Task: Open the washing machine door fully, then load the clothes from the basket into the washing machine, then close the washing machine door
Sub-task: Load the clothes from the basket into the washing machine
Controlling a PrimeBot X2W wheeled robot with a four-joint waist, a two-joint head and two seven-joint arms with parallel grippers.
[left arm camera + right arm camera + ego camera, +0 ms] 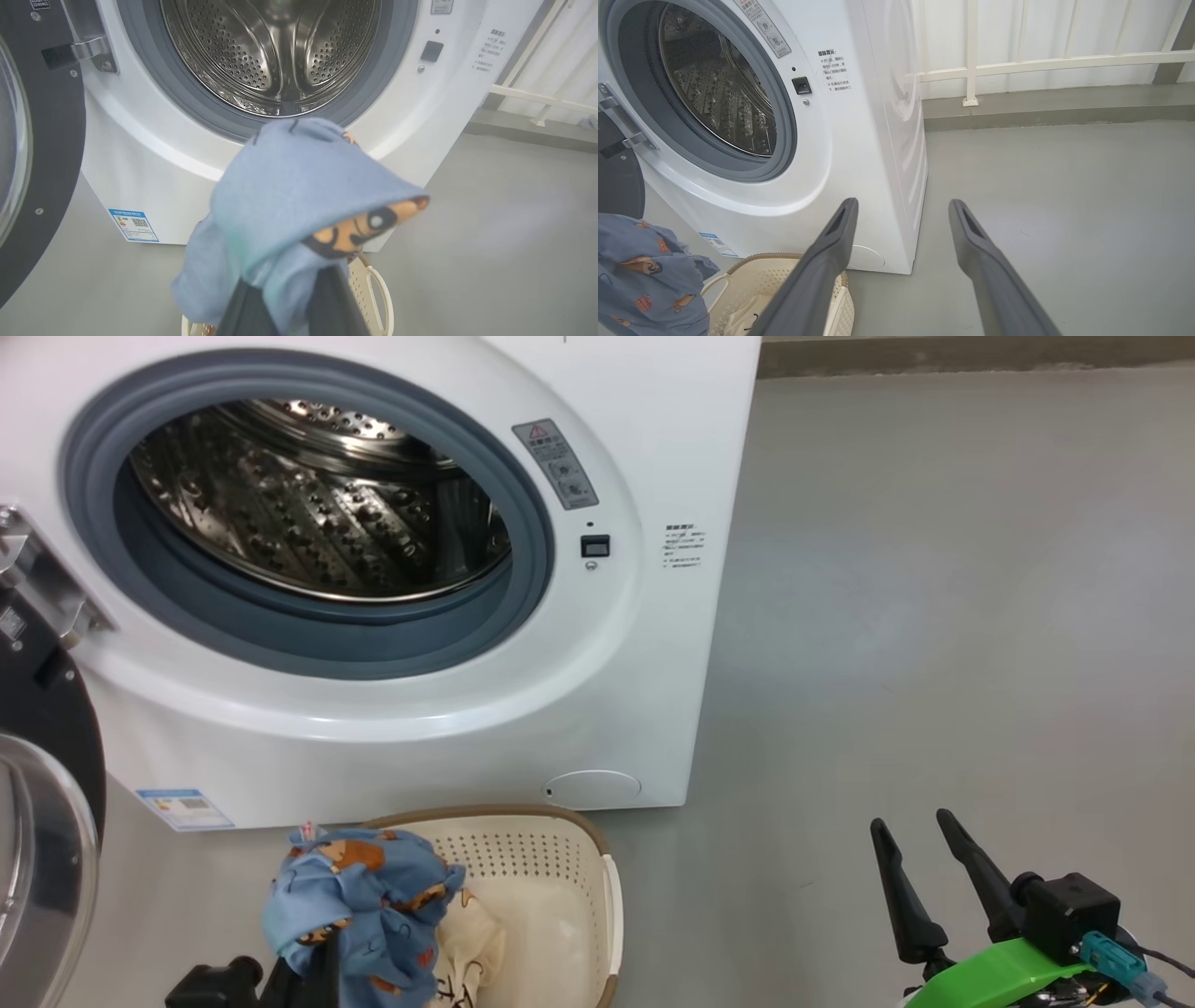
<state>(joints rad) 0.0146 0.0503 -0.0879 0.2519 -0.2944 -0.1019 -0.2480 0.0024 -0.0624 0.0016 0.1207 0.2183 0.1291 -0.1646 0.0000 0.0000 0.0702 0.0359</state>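
The white washing machine (653,476) stands with its steel drum (317,504) exposed. Its door (51,737), black-rimmed with a glass centre, is swung open to the left. In front of it sits the cream basket (560,887). My left gripper (313,963) is shut on the blue garment (364,896) with orange patches, holding it bunched above the basket's left side, below the drum opening (280,56). A cream garment (471,943) lies in the basket. My right gripper (911,821) hangs open and empty over the floor to the right.
The door hinge (37,579) juts out at the opening's left. Bare grey floor (934,616) stretches to the right of the machine. A low kerb and a white railing (971,65) run behind it.
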